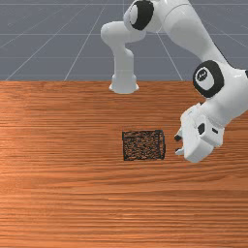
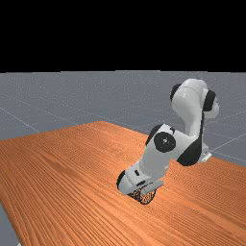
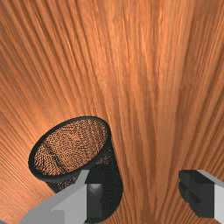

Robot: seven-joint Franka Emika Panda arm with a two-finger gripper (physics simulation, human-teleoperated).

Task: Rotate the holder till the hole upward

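Orange-brown wood surface [image 1: 72,203], a black mesh holder [image 1: 143,145] lying on its side, and an open gripper [image 1: 178,145] beside it.
Grey, line-marked floor [image 1: 43,38] stretches behind; the white-and-grey arm [image 1: 189,24] reaches down so that the gripper sits near the holder, at the front view's right of it, tilted, its fingers [image 3: 197,192] wide apart with nothing held between them; in the wrist view, one finger overlaps the holder's wall, and the round mouth [image 3: 72,146] faces sideways rather than up.
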